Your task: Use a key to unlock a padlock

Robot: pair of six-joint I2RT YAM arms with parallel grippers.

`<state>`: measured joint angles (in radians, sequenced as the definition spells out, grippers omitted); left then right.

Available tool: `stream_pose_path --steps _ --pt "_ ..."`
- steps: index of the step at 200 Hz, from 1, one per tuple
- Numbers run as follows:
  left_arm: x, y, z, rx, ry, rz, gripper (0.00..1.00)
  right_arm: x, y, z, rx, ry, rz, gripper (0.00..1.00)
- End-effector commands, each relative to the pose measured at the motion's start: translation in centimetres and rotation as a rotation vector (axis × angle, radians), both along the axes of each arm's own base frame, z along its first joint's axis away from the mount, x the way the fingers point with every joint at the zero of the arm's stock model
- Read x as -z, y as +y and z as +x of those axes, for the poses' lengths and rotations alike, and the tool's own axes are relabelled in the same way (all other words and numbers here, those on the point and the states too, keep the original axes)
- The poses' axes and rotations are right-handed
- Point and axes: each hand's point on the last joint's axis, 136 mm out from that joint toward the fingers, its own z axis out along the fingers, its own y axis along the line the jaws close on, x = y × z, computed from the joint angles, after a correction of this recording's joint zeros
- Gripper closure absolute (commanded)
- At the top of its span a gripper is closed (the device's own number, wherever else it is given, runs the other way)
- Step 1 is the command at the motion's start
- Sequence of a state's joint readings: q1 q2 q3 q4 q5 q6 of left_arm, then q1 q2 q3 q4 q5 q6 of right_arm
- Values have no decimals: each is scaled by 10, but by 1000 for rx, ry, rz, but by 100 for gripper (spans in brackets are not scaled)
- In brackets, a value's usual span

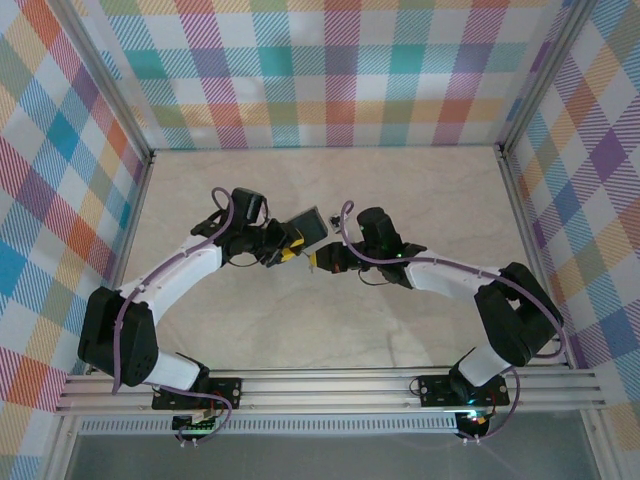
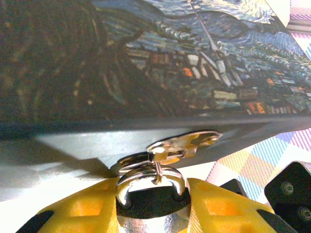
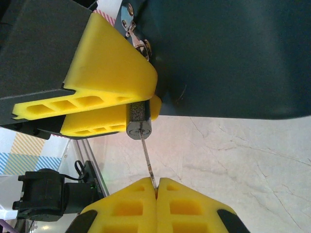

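Above the pale marbled table [image 1: 400, 330], the left gripper [image 2: 153, 213] clamps the small silver padlock [image 3: 139, 121] hanging off the night-sky box [image 2: 146, 58]. The right gripper [image 3: 156, 187] pinches the key [image 3: 147, 158], its tip at the lock's end.

Box [image 2: 170, 63]: dark blue swirling night-sky print, yellow and orange flecks; side teal-grey. Hasp [image 2: 187, 141] brassy. Padlock [image 3: 139, 119] silver-grey; key [image 3: 147, 158] thin grey metal. Left gripper's fingers [image 3: 112, 68] and right gripper's fingers [image 3: 129, 206] bright yellow. Table [image 1: 330, 190] cream, marble-veined. Walls [image 1: 60, 150] pastel plaid: teal, purple, orange, yellow, blue.
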<state>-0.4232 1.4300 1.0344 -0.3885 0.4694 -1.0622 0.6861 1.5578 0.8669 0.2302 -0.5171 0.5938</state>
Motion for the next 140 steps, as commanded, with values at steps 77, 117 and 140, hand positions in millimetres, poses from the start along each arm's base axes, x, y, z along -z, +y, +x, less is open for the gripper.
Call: stream_pose_path --steps 77,117,140 --pt "-12 -12 -9 49 -52 -23 95 -45 15 21 37 -57 75 96" --pt "-14 -18 -11 67 -58 -27 96 -49 23 23 27 -44 104 97" --pt "-17 -20 -12 69 -60 -39 96 -52 24 23 30 -48 108 96"
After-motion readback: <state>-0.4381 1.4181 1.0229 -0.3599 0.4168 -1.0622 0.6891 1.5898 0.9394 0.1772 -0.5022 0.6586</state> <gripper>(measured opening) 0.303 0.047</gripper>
